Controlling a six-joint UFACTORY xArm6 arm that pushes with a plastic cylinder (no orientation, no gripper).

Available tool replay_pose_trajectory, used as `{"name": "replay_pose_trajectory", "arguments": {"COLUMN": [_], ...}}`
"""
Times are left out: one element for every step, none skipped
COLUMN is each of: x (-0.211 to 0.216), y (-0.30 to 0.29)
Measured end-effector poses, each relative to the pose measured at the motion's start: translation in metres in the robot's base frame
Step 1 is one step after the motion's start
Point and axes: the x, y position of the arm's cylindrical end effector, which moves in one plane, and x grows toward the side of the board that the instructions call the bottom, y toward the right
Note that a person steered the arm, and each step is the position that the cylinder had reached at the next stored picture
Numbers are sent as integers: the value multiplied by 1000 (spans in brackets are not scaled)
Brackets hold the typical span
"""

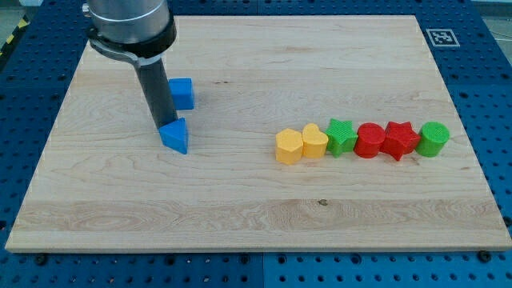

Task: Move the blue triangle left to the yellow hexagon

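The blue triangle (175, 135) lies on the wooden board at the view's left of centre. My tip (162, 129) stands right at the triangle's upper left edge, touching or nearly touching it. The yellow hexagon (289, 146) sits far to the view's right of the triangle, at the left end of a row of blocks. A blue cube (182, 93) lies just above the triangle, partly behind my rod.
To the right of the hexagon the row continues with a yellow heart (314, 141), a green star (342, 136), a red round block (370, 140), a red star (399, 139) and a green cylinder (434, 138). The wooden board (256, 216) rests on a blue perforated table.
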Motion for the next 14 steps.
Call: {"name": "replay_pose_trajectory", "arguments": {"x": [1, -4, 19, 30, 30, 28, 28, 32, 48, 63, 76, 76, 76, 76], "y": [-1, -20, -19, -19, -13, 18, 20, 17, 9, 16, 22, 22, 22, 23]}}
